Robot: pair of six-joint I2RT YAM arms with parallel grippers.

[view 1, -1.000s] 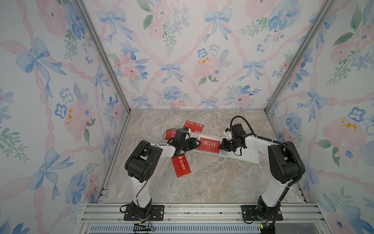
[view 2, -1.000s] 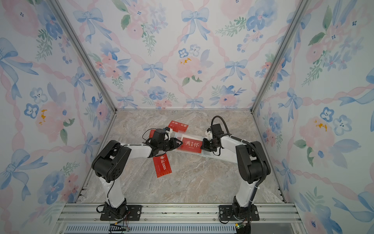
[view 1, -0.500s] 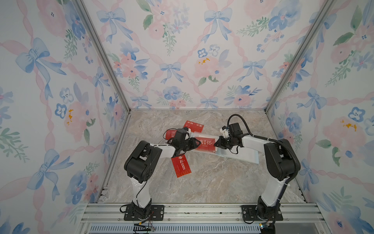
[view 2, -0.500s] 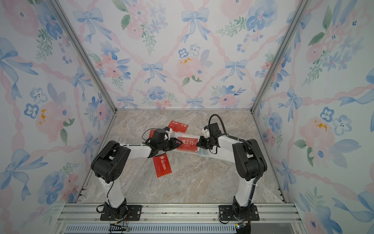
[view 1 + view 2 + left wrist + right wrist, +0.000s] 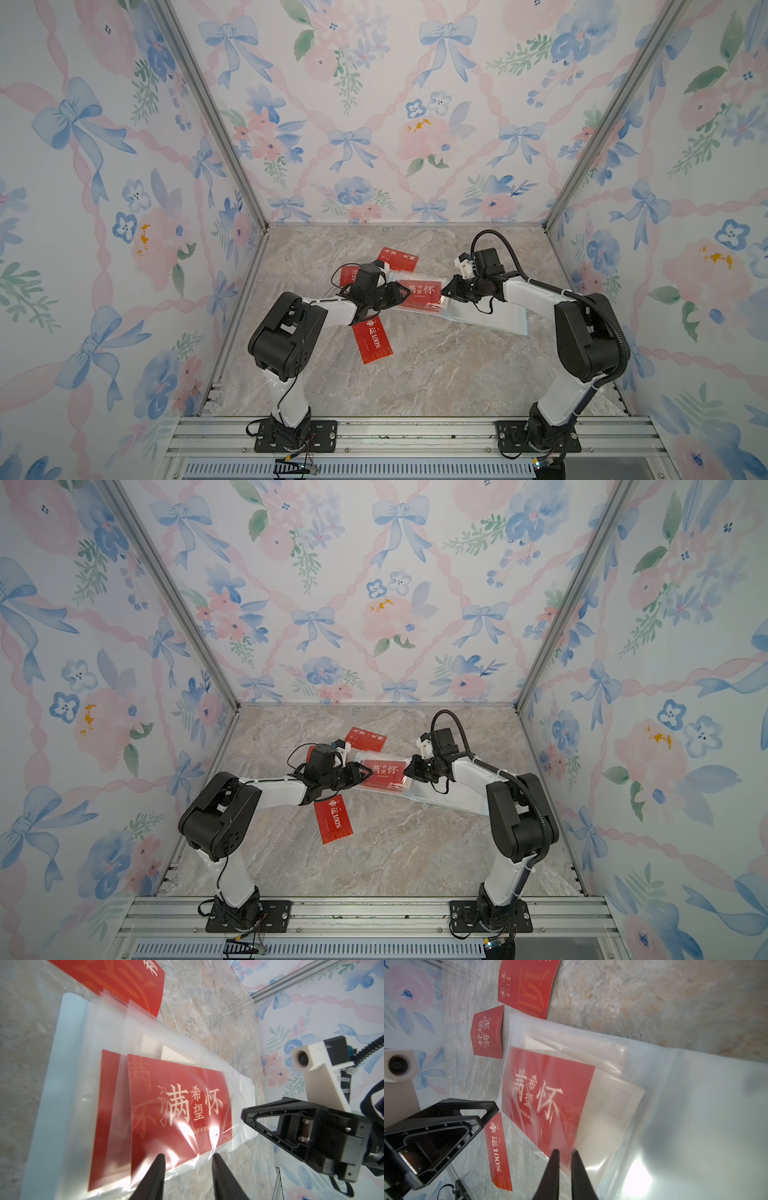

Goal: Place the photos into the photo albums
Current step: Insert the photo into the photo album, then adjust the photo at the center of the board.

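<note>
Right gripper (image 5: 565, 1152): pinches nearly shut at corner of red card (image 5: 417, 291); film or card between tips, cannot tell. Left gripper (image 5: 188, 1156): parted, straddles sleeve edge. Card now deeper in album (image 5: 498, 322) sleeve than a second ago; looks almost seated.

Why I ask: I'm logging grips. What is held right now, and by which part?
The right gripper appears to pinch the clear sleeve by its edge beside the red card. The left gripper stands open at the card's other end, gripping nothing.
</note>
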